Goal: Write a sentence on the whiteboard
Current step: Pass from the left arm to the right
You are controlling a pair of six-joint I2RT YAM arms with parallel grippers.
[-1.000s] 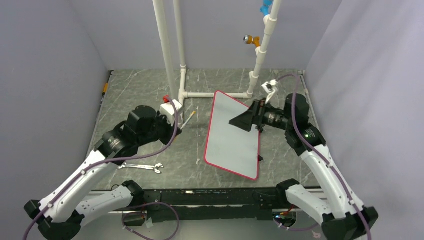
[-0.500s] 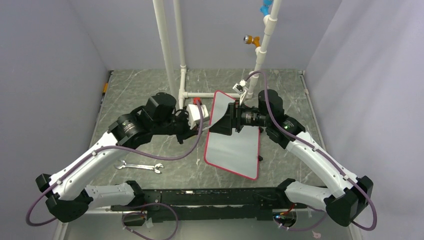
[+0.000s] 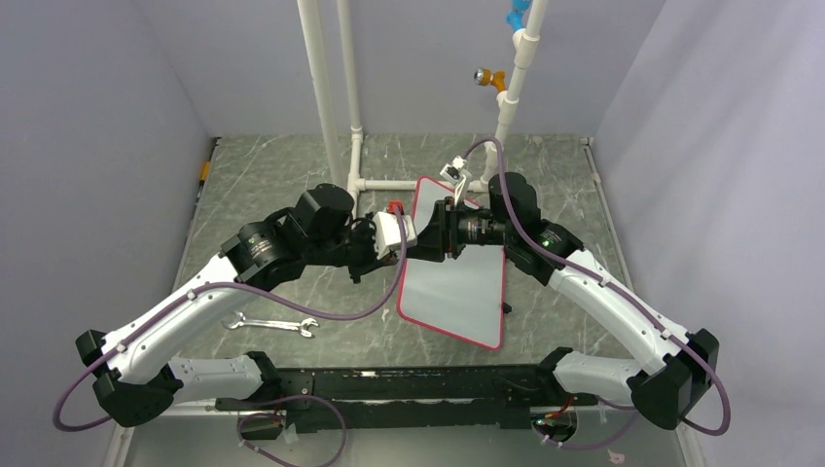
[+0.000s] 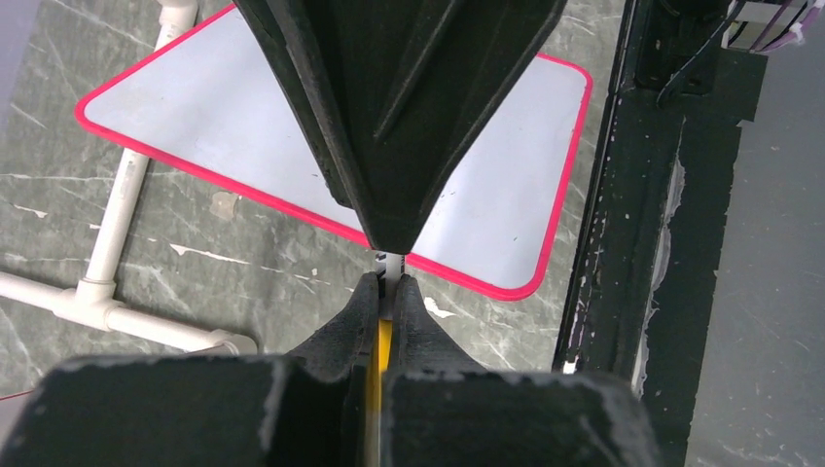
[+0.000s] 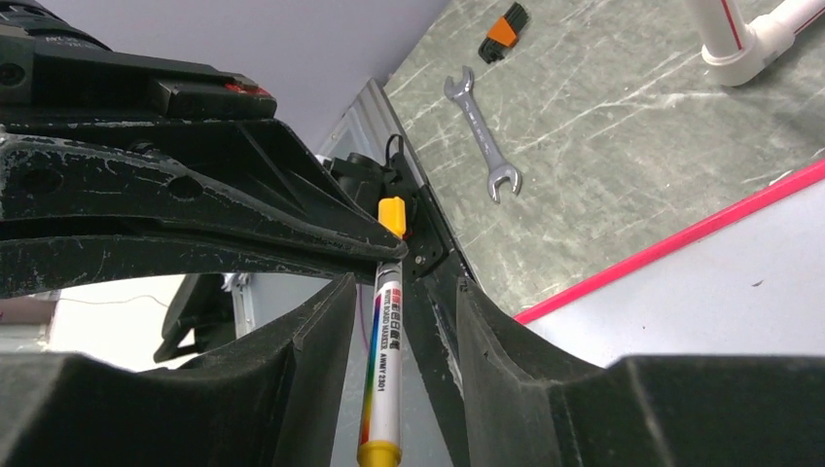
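The whiteboard (image 3: pixel 457 292) lies flat on the table (image 3: pixel 272 185), right of centre. Nearest us, left of it, we see a spanner (image 3: pixel 273 325). Over the board's left edge the arms meet. The left gripper (image 4: pixel 387 292) is clamped tight on the marker (image 5: pixel 381 389). The right gripper (image 5: pixel 404 284) straddles its barrel, and we see gaps either side. Beyond stands the white pipe frame (image 3: pixel 389 183).

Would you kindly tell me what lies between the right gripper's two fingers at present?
A yellow-ended marker, held by the left gripper, stands between the right gripper's fingers, touching neither; the right wrist view shows it.
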